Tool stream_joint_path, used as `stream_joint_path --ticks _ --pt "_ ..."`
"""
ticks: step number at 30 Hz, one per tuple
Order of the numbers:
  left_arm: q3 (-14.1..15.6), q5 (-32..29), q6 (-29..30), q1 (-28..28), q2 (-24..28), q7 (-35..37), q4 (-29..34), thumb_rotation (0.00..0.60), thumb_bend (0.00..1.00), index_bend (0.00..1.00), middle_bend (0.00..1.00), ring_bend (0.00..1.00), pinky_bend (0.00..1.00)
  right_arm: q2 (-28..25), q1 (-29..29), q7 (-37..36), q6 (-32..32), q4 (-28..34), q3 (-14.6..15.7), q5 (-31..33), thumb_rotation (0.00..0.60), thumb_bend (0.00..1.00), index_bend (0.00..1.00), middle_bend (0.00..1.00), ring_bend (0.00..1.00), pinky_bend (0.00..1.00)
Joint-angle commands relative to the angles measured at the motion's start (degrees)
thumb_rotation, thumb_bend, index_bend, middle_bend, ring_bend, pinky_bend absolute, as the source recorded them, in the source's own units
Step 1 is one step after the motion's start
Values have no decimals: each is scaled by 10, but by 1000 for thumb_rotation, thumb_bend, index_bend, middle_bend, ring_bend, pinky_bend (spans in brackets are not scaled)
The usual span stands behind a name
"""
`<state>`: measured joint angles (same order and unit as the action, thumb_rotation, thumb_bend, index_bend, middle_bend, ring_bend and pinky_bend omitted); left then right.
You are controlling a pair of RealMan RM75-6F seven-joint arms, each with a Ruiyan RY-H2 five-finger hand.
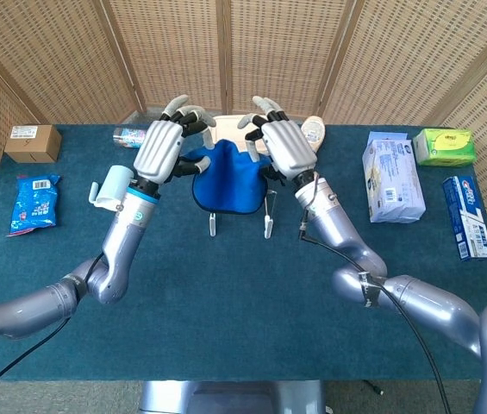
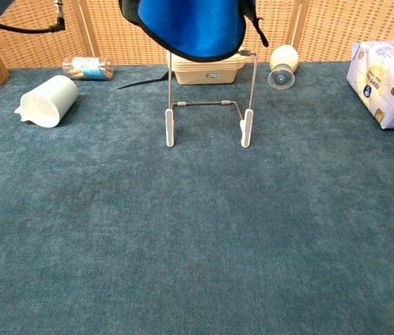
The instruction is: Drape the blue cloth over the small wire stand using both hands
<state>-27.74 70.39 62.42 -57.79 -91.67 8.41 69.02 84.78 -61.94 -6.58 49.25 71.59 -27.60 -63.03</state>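
Blue cloth (image 1: 226, 183) hangs pinched at its top corners between the fingers of my left hand (image 1: 164, 148) and right hand (image 1: 283, 147), its black-trimmed lower edge above the wire stand (image 2: 208, 105). I see bare carpeted table (image 2: 197, 230) in front; a white cup (image 2: 47, 100) lies well left, a cream box (image 2: 207, 70) just behind.

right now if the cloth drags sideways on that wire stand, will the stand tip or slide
The wire stand probably shifts easily: thin wire suggests it is light. It stands only on two small white feet, so a sideways pull from the blue cloth could tip it. The carpeted table may resist sliding somewhat.
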Motion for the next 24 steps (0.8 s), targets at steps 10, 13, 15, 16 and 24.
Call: stream_joint_path --ticks 10,13,15,16,24 --pt "26 -2 -14 -5 -33 34 -53 600 459 718 402 277 100 29 -5 -16 -10 -43 23 -6 600 390 809 337 43 66" --pt "34 -1 -14 0 -37 40 -61 600 459 718 402 277 100 33 -4 -19 -9 -44 26 -9 600 387 808 338 43 66" --pt "39 0 -13 5 -38 46 -63 600 459 718 401 277 99 35 -4 -19 -8 -43 28 -10 600 387 808 338 43 66" --pt "41 0 -12 8 -38 49 -64 600 458 718 401 277 99 36 -5 -18 -8 -43 29 -12 600 387 808 338 43 66" --pt "50 2 -8 23 -35 66 -65 600 458 717 401 278 95 46 -7 -11 -7 -43 34 -11 600 387 807 338 43 67"
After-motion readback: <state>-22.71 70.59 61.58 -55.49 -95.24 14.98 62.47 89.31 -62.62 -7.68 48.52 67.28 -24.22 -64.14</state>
